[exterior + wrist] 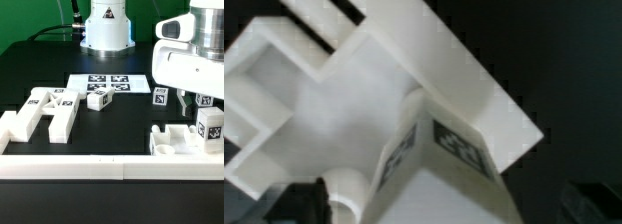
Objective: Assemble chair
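The chair lies in loose matte white pieces. A cluster of chunky bars sits at the exterior view's left, with a small tagged block beside it and another block further right. At the right, a partly joined group stands by the border wall, with an upright tagged block on it. My gripper hangs just above that group, jaws wide apart. In the wrist view a tagged white bar rises between the fingers from a white frame piece; I see no grip on it.
The marker board lies flat behind the pieces, in front of the robot base. A long low white border wall runs along the front edge. Black tabletop separates the left and right groups.
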Tool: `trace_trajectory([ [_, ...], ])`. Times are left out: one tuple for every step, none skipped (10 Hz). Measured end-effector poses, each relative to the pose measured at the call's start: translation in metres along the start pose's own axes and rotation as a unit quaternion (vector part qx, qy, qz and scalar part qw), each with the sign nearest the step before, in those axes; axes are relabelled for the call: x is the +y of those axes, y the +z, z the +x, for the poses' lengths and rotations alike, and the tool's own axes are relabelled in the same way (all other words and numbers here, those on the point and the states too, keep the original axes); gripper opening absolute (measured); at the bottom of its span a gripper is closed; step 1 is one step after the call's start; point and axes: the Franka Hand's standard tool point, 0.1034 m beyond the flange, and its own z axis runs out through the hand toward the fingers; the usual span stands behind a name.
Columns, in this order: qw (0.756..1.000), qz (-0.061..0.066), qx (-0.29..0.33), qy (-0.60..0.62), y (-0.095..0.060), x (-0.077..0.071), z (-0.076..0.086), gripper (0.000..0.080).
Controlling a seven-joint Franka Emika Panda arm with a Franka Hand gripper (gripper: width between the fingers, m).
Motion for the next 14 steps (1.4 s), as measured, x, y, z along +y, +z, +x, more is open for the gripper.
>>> trace_trajectory([
  [0.999,0.0,0.001,-0.047,-0.0003,0.0006,0.0012,0.0648],
  [0.996,0.001,0.002,-0.093,-0.0004,0.0017,0.0031,0.0648],
  [0.993,0.002,0.003,-0.122,0.0001,0.0021,0.0031,0.0648],
  [0.989,0.001,0.003,-0.15,0.0006,0.0021,0.0025,0.0648],
  [0.981,0.001,0.004,-0.192,0.0005,0.0027,0.0036,0.0648],
  [0.97,-0.002,0.005,-0.242,0.0005,0.0034,0.0042,0.0648],
  [0.966,-0.002,0.005,-0.259,0.0005,0.0035,0.0043,0.0648],
  [0.966,-0.002,0.005,-0.259,0.0005,0.0035,0.0043,0.0648],
  [0.966,-0.002,0.005,-0.259,0.0006,0.0036,0.0043,0.056],
  [0.966,-0.002,0.005,-0.259,0.0007,0.0036,0.0043,0.0375],
  [0.967,-0.002,0.005,-0.256,0.0007,0.0035,0.0042,0.0375],
  [0.969,-0.002,0.005,-0.247,0.0007,0.0036,0.0042,0.0288],
  [0.969,-0.002,0.005,-0.247,0.0007,0.0036,0.0043,0.0288],
  [0.974,-0.001,0.004,-0.227,0.0008,0.0033,0.004,0.0288],
])
